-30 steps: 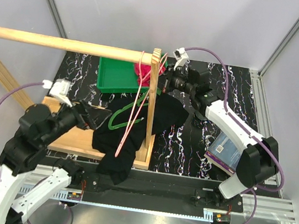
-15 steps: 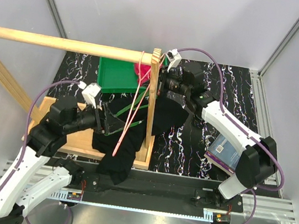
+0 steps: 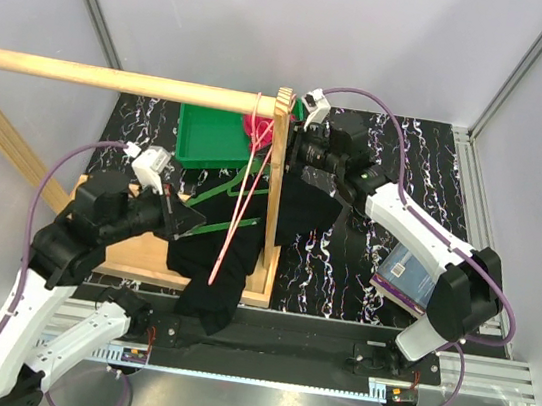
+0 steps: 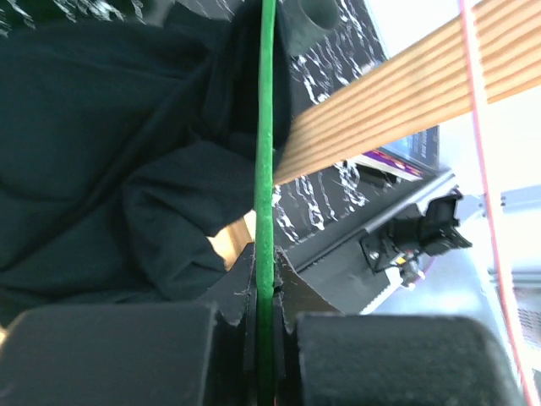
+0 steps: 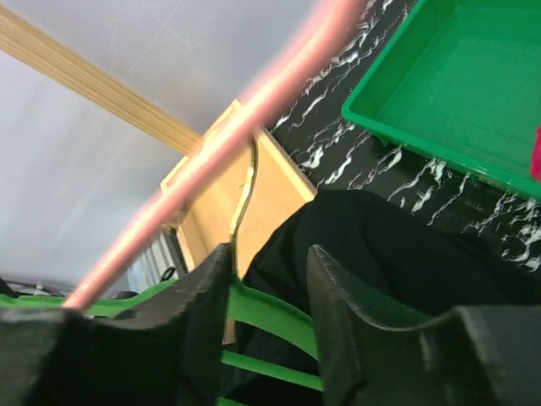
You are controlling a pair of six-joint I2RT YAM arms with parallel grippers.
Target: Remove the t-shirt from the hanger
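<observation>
Left wrist view: left gripper [image 4: 266, 283] clamped on the thin green plastic hanger [image 4: 267, 152], fingers [image 4: 297, 292] pressed against both sides. The top view cannot resolve this.

Right wrist view: right gripper [image 5: 266, 288] with fingers [image 5: 199, 313] spread, a green hanger bar crossing the gap.

Top view: left arm reaches high to the right over the wooden base board [image 3: 139, 245]. Right arm stretches to the upright wooden post [image 3: 275, 173].

Black t-shirt [image 3: 233, 258] is bunched below the hanger and spills over the base edge. A thin pink hanger [image 3: 243, 199] on the horizontal wooden rod [image 3: 107, 77] crosses in front. Green plastic tray [image 3: 209, 139] lies behind, purple box [image 3: 405, 272] beside the right arm.
</observation>
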